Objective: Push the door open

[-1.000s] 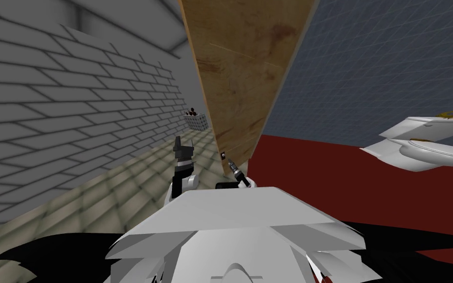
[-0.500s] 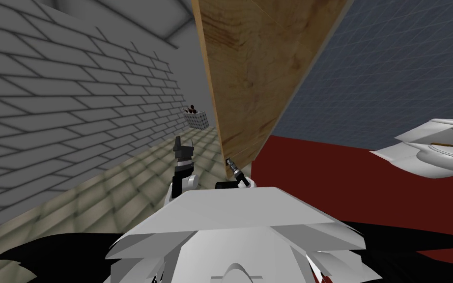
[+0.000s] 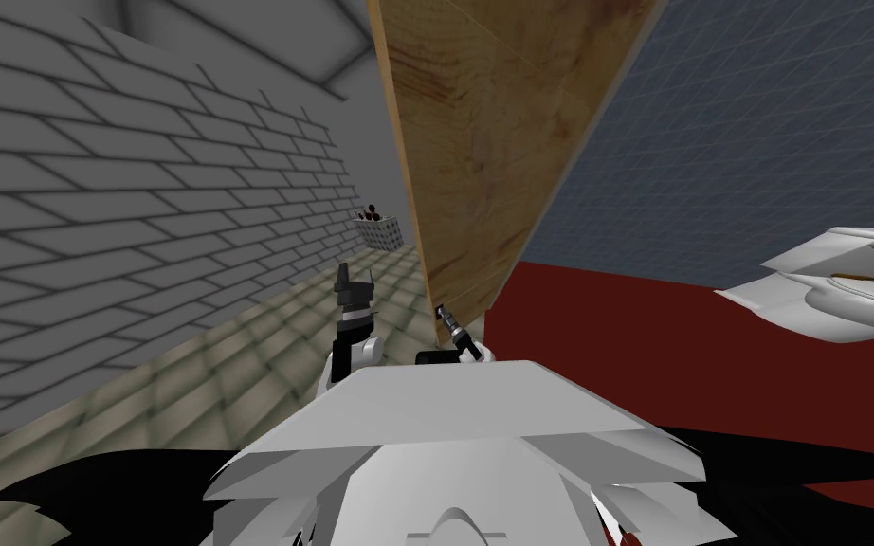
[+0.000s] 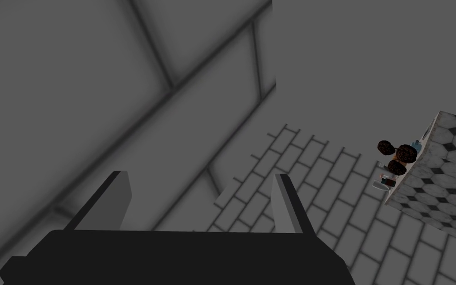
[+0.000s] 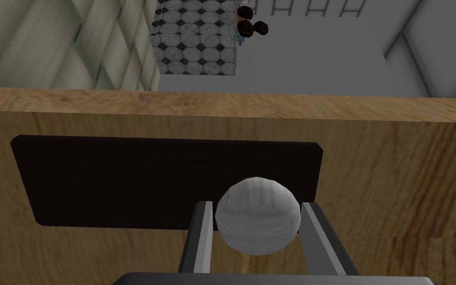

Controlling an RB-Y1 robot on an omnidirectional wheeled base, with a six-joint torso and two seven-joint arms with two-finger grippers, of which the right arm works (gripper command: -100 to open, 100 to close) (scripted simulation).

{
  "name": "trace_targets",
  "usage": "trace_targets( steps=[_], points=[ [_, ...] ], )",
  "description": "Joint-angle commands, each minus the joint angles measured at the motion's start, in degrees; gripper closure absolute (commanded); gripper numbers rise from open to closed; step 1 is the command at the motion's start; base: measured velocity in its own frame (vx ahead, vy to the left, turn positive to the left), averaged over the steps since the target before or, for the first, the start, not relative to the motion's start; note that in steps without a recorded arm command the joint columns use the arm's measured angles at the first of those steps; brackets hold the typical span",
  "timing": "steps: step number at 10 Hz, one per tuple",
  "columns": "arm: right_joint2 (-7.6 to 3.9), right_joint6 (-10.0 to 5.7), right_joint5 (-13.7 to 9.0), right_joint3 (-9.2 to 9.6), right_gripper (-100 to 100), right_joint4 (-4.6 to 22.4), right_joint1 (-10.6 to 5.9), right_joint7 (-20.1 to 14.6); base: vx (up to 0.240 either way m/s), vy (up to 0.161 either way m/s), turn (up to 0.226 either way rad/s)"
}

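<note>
A wooden door [image 3: 482, 142] stands edge-on in front of me, slightly ajar. Its round grey knob [image 5: 257, 215] sits on a dark plate [image 5: 123, 180] near the door's edge. My right gripper [image 5: 256, 232] is shut on the knob, one finger pressing each side. In the head view this right gripper [image 3: 445, 313] sits at the door's lower edge. My left gripper [image 3: 350, 280] is raised to the left of the door, near the brick wall. Its fingers [image 4: 286, 203] stand open with nothing between them.
A grey brick wall [image 3: 141, 190] runs along my left, above a pale tiled floor [image 3: 236, 360]. A small tile-patterned cabinet [image 3: 378, 230] with dark round things on top stands past the door. A red floor [image 3: 663, 351] and a white fixture [image 3: 833, 284] lie on the right.
The whole head view has shifted with my own move, and the door's edge now lies closer to my right gripper. The left arm has kept its pose.
</note>
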Motion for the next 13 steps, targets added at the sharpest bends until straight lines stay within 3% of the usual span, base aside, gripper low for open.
trace_targets(
  steps=[1, 2, 7, 12, 13],
  points=[
    [0.05, -0.13, 0.0, -0.01, 100, -0.1, -0.07, 0.0, 0.000, 0.000, 0.000],
    [-0.29, 0.10, -0.3, -1.45, 100, 0.4, -0.24, 0.3, 0.084, 0.085, -0.042],
    [-0.04, 0.30, -1.0, -4.64, 100, 1.1, -0.80, 1.0, 0.122, 0.156, -0.049],
    [2.05, 0.57, -1.9, -8.91, 100, 2.2, -1.56, 1.9, 0.152, 0.170, -0.063],
    [1.76, 0.61, -1.8, -8.46, 100, 2.5, -1.57, 1.9, 0.065, 0.064, -0.031]
  ],
)
